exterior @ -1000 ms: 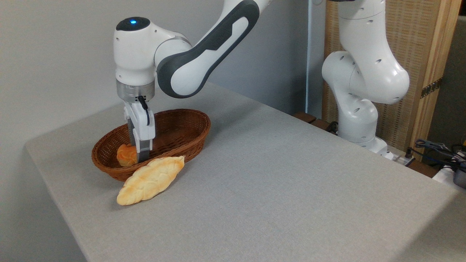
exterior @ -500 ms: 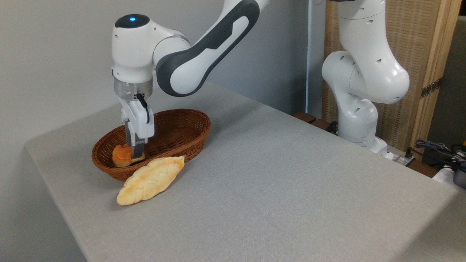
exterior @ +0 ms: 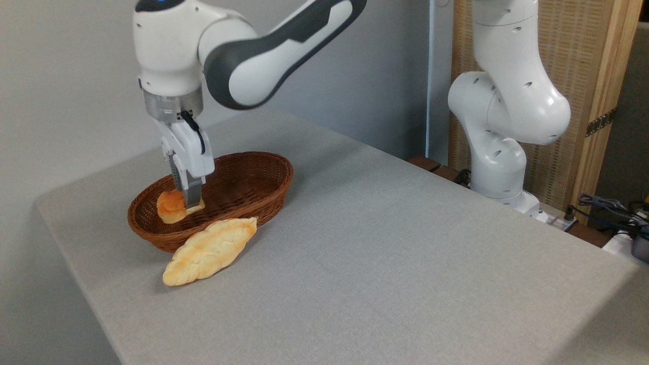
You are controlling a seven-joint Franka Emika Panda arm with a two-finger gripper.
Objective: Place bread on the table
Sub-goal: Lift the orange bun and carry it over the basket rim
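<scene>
The bread [exterior: 171,207], a small round orange-brown bun, hangs just above the floor of the brown wicker basket [exterior: 263,190], at its left end. My gripper [exterior: 186,203] points down at a slight tilt and is shut on the bread; the near dark finger covers the bun's right side. The far finger is hidden behind it. The table [exterior: 385,253] under the basket is covered in light grey cloth.
A long pale yellow braided loaf [exterior: 209,251] lies on the cloth, leaning against the basket's front rim. The arm's white base [exterior: 499,152] stands at the table's far right edge, with cables [exterior: 608,205] beyond it.
My gripper has risen and shifted a little left, lifting the bread up with it inside the basket. The loaf and basket have not moved.
</scene>
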